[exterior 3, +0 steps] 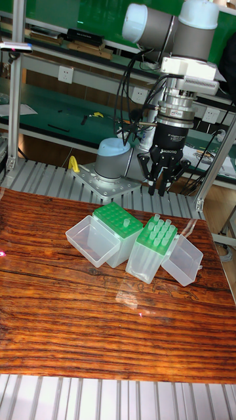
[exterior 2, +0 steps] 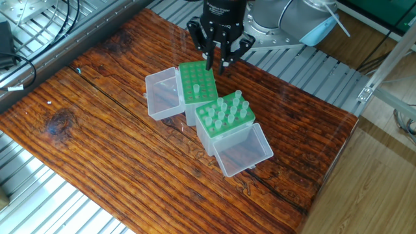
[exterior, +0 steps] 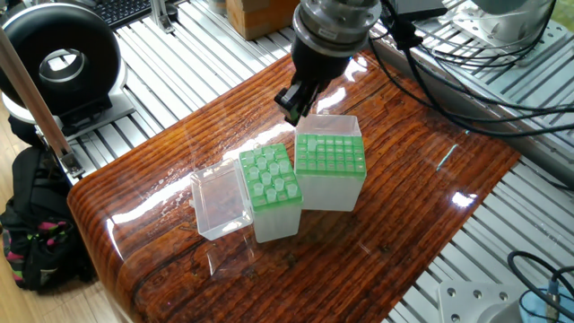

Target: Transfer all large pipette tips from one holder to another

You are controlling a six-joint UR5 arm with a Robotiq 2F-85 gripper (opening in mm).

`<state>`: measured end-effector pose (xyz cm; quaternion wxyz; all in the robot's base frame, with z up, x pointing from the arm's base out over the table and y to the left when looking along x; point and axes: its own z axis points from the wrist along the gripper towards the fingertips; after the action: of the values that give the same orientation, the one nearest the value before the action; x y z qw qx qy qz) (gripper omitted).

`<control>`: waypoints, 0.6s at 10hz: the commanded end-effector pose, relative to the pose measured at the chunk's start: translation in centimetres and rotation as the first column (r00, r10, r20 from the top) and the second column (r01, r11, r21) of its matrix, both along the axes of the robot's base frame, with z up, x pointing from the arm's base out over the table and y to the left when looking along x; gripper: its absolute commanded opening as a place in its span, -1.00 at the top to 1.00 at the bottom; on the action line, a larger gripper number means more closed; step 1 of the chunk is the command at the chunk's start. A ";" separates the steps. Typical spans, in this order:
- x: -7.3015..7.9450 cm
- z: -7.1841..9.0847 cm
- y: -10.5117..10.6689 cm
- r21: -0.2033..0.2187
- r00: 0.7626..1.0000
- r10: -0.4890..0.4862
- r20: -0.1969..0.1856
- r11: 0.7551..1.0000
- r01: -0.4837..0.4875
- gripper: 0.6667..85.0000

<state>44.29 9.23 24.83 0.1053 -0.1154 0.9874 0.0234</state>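
Gripper (exterior 2: 217, 63), fingers seemingly empty and slightly parted, above tips (exterior 2: 224, 110): light, stiff, slippery; best gripped at collars.

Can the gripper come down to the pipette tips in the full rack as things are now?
Probably yes. The gripper hangs above the racks, beside the nearly empty rack. The large pipette tips stand upright in their rack with open tops, its clear lid folded aside, and nothing covers them.

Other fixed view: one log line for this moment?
end effector: above racks, nothing visibly held | large pipette tips: mostly in near rack | far rack: one tip seen (tall view) | phase: transfer early
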 end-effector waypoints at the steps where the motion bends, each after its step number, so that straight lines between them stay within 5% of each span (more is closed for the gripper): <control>1: -0.6 0.5 -2.3 -0.039 0.994 0.098 -0.050 0.994 -0.100 0.38; 2: -0.9 -0.1 -4.0 -0.079 0.989 0.129 -0.078 0.988 -0.135 0.39; 6: -2.5 -3.9 -4.8 -0.076 0.974 0.195 -0.113 0.976 -0.204 0.39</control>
<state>42.78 5.26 22.76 0.0581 -0.1875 0.9805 -0.0037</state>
